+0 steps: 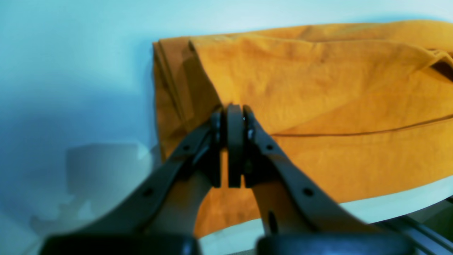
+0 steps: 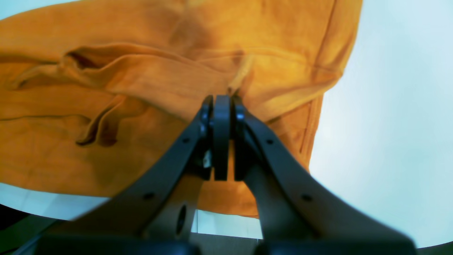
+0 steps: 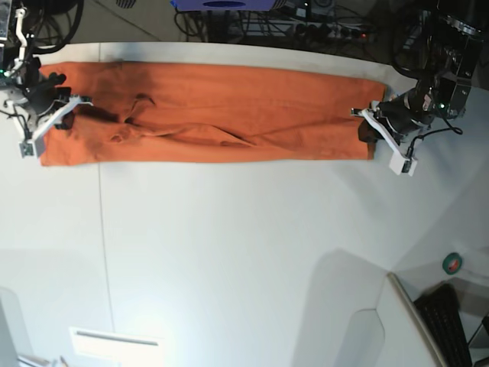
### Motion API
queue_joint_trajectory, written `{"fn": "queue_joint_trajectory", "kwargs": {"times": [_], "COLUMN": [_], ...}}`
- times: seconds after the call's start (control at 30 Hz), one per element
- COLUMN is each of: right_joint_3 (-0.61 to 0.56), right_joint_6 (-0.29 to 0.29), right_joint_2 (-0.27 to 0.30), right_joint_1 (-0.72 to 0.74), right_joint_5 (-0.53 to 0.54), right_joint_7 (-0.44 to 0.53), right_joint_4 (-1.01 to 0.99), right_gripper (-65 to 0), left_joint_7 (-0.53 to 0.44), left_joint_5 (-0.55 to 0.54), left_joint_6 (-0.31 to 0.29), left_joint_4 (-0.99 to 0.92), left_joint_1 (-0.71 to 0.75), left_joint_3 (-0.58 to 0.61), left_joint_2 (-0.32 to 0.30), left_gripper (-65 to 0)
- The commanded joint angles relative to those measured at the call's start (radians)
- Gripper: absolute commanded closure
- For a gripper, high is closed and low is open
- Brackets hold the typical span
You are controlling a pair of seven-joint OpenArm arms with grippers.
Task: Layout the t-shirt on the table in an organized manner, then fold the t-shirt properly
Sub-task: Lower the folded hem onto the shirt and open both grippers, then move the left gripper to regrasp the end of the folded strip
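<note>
The orange t-shirt point(image 3: 214, 115) lies folded into a long narrow strip across the far side of the white table point(image 3: 229, 252). At the strip's right end my left gripper point(image 3: 372, 126) is shut on the cloth. In the left wrist view its jaws point(image 1: 231, 109) pinch a fold of the t-shirt point(image 1: 318, 88) close to the table point(image 1: 70, 53). My right gripper point(image 3: 65, 111) is shut on the strip's left end. In the right wrist view the t-shirt point(image 2: 124, 71) puckers at that gripper's point(image 2: 221, 99) tips, above the table point(image 2: 396, 106).
A thin dark seam point(image 3: 102, 229) runs down the tabletop on the left. Cables point(image 3: 306, 15) crowd the floor behind the far edge. A green tape roll point(image 3: 453, 263) and a keyboard point(image 3: 451, 321) sit off the table's curved right edge.
</note>
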Motion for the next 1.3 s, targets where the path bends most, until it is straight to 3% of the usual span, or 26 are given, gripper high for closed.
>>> {"fn": "queue_joint_trajectory", "kwargs": {"times": [0.0, 0.23, 0.43, 1.13, 1.27], "right_joint_3": [0.008, 0.048, 0.072, 0.065, 0.065], "right_joint_6": [0.000, -0.031, -0.030, -0.034, -0.034], "right_joint_2": [0.013, 0.013, 0.016, 0.011, -0.002], "right_joint_1": [0.000, -0.004, -0.004, -0.019, -0.019], "right_joint_5": [0.006, 0.006, 0.006, 0.006, 0.006], "right_joint_7": [0.014, 0.013, -0.038, -0.043, -0.043], "right_joint_4": [0.024, 0.057, 0.082, 0.019, 0.019], "right_gripper": [0.0, 0.0, 0.0, 0.0, 0.0], "left_joint_7": [-0.013, -0.013, -0.013, -0.011, -0.011], "left_joint_5": [-0.006, -0.008, -0.008, -0.008, -0.008], "left_joint_6": [-0.007, -0.007, -0.007, -0.007, -0.007], "left_joint_4": [0.019, 0.019, 0.019, 0.018, 0.018], "left_joint_1": [-0.008, -0.013, -0.010, -0.005, -0.005], "left_joint_3": [-0.009, -0.009, -0.009, -0.008, -0.008], "left_joint_2": [-0.018, -0.020, -0.020, -0.020, -0.020], "left_gripper": [0.0, 0.0, 0.0, 0.0, -11.0]}}
